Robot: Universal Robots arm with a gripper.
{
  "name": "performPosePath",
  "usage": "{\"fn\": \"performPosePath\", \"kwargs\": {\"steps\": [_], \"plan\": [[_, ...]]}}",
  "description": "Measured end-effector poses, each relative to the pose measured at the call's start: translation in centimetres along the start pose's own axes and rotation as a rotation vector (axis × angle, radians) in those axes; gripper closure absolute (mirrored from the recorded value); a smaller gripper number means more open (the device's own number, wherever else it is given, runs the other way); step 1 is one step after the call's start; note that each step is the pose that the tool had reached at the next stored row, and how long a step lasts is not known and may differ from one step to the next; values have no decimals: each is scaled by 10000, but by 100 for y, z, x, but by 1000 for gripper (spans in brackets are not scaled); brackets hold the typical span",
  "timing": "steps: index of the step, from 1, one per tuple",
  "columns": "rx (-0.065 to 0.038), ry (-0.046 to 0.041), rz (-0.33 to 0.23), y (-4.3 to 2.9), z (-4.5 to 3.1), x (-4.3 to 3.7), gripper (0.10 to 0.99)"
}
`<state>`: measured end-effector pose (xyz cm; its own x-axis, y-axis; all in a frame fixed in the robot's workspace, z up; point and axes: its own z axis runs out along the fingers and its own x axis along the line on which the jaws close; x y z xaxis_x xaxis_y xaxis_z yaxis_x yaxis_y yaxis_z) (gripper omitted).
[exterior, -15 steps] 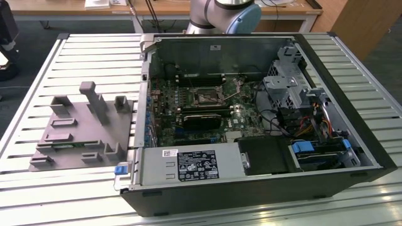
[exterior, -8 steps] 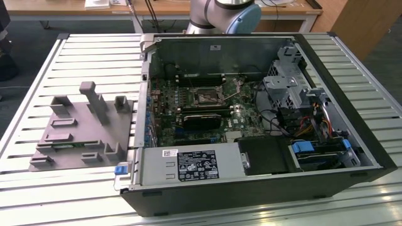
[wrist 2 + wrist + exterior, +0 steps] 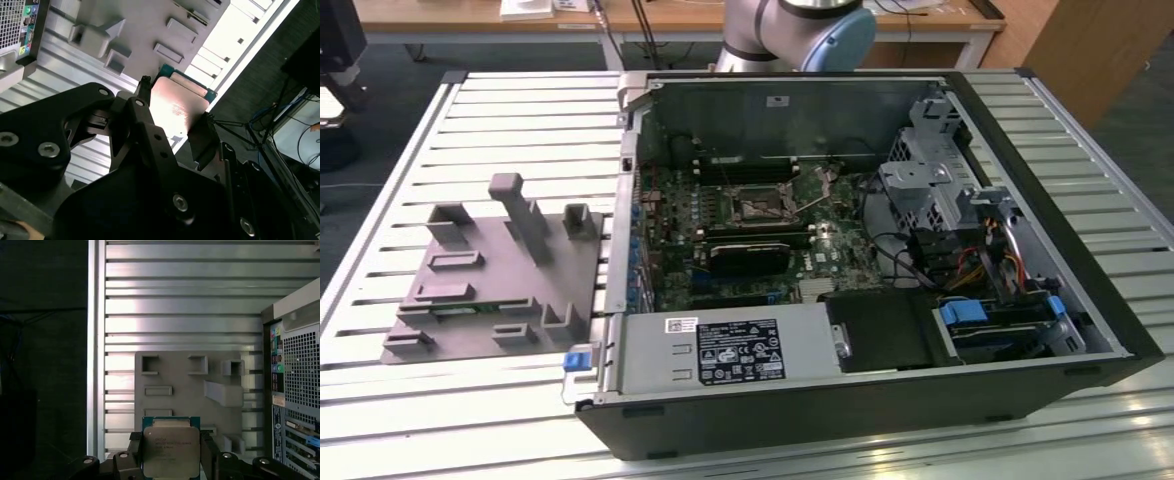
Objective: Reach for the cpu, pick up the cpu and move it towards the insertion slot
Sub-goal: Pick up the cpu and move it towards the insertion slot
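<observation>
Gripper [image 3: 171, 462] clamps cpu [image 3: 170, 445] by two edges; thin grip w/ little contact, so it cd slip or tilt.

A robotics lab: robot arm [image 3: 801, 30] behind opened computer case [image 3: 854, 410] on slatted metal table [image 3: 520, 110].

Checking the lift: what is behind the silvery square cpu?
In the first wrist view, the grey plastic fixture plate on the slatted metal table; the silvery square cpu, clamped in the black gripper, hides part of it.
</observation>
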<state>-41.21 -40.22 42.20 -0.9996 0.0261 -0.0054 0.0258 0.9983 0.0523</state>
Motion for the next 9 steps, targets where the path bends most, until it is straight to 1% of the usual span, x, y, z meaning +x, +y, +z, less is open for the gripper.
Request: {"fn": "performPosePath", "kwargs": {"steps": [2,5,9], "plan": [[0,0,10,1,1,-35,541],[0,2,12,2,1,-65,541],[2,1,12,4,3,-144,541]]}}
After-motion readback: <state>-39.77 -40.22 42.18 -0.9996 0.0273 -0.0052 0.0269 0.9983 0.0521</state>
